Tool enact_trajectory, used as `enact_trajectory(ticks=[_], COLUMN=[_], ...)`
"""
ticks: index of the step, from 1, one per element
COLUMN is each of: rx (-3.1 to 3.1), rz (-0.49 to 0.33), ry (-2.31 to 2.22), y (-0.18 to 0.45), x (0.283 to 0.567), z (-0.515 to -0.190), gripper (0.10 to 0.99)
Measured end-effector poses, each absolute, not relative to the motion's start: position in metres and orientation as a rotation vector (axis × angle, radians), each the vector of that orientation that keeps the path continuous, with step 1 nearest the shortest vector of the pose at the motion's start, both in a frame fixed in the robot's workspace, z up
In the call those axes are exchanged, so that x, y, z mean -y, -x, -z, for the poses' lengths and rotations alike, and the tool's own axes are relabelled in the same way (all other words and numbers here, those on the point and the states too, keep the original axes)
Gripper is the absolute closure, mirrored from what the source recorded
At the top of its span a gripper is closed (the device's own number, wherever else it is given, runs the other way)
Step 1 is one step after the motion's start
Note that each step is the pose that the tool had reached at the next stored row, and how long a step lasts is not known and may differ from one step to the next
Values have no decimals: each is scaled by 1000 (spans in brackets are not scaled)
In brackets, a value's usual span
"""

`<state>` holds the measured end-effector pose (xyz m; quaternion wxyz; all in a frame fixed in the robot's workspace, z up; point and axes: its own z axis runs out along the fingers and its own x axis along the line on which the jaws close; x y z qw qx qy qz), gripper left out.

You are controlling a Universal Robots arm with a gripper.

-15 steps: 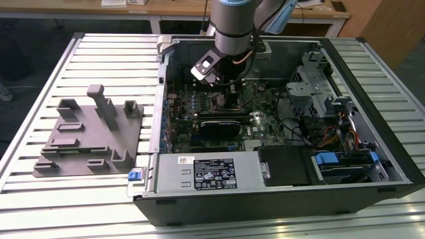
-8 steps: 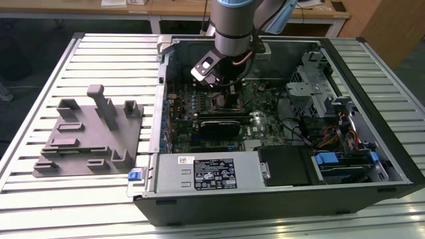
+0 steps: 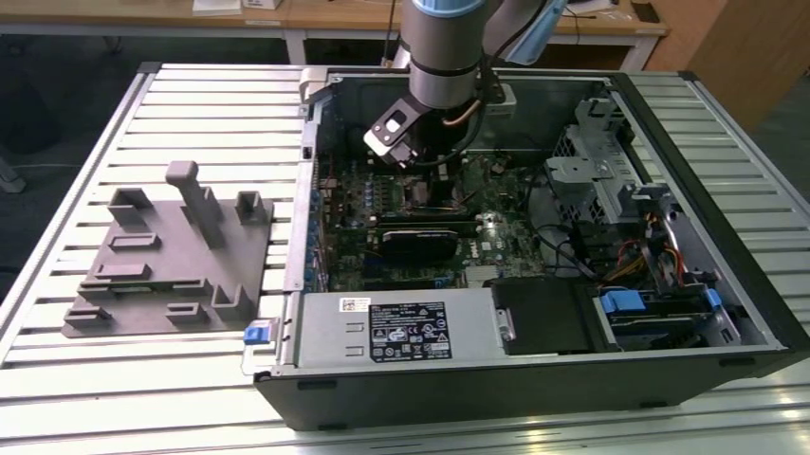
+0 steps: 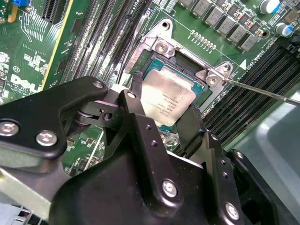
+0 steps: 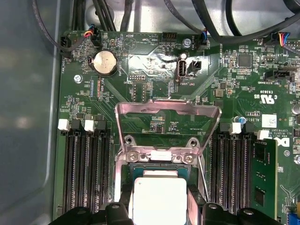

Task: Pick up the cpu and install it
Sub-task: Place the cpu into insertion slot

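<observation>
I count one robot arm, one open computer case and one grey fixture lying beside it. Inside the case there is one silver box with a white label, one cpu, one hinged metal frame with two screws at its foot, and one coin battery. The memory slots look like eight, four each side, though the dark strips run together.

1. My claw: matt black, with shiny silver screw heads.
2. The cpu: silvery metal top, soft satin sheen.
3. The socket frame: bright polished metal.
4. The motherboard: glossy green.
5. The fixture, on the exterior view's left: matt grey plastic.
6. The table: ribbed pale metal.
</observation>
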<state>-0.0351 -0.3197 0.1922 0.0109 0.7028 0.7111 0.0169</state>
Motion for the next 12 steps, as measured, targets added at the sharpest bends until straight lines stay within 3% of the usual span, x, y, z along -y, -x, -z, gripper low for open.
enact_trajectory(ticks=[9,10,12], rx=[-2218,-2218,-2218], rz=[-55,-54,-54], ry=[-2193,-2193,-2193], y=[35,35,35], x=[320,320,320], z=[-192,-192,-192], gripper=[533,471,471])
